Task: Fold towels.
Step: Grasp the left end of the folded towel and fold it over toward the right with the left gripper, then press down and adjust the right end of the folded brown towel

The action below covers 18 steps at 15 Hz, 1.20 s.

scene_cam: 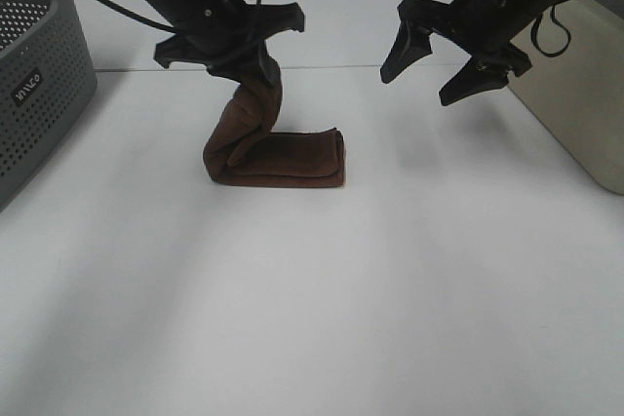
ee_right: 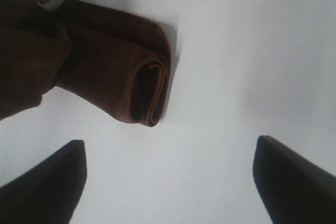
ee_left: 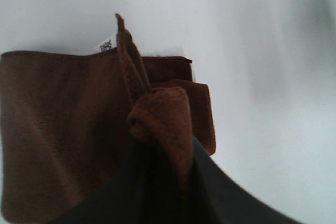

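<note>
Reddish-brown towel (scene_cam: 283,155), top end tight in left gripper (scene_cam: 249,63), rest folded below; right gripper (scene_cam: 417,85) wide, apart.

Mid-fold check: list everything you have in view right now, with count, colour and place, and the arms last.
dark reddish-brown terry towel: one, reddish-brown, mid-table, mostly folded flat, left end raised.
small white tag: one, white, at a towel corner.
grey perforated plastic basket: one, grey, at the table's left edge.
beige box-shaped bin: one, beige, at the right edge.
white table: one, white, under everything.
left claw: one, black, above the towel, shut on its raised end.
right claw: one, black, open in the air to the right of the towel, holding nothing.
</note>
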Each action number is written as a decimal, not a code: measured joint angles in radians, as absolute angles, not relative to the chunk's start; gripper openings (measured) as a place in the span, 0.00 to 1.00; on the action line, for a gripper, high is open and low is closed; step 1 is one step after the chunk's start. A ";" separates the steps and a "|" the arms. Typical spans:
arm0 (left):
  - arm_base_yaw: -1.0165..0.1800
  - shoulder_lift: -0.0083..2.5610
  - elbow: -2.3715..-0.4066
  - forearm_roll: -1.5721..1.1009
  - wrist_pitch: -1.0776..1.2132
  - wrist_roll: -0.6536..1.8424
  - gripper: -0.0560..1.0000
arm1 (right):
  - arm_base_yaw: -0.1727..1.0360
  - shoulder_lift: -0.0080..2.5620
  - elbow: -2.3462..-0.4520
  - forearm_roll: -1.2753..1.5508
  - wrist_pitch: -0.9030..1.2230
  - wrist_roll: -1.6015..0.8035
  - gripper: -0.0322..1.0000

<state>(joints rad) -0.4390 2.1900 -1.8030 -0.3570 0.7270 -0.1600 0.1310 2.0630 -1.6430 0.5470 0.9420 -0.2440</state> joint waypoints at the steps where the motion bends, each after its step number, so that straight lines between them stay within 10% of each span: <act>1: -0.439 2.190 -1.803 -0.357 0.727 -0.160 0.23 | 0.131 2.063 -1.643 0.547 0.942 -0.244 0.82; 5: -0.528 2.264 -1.875 -0.390 0.666 -0.192 0.59 | 0.131 2.034 -1.643 0.525 0.976 -0.243 0.82; 18: -0.256 2.212 -1.996 -0.149 0.945 -0.193 0.64 | 0.256 2.228 -1.643 1.149 1.008 -0.522 0.81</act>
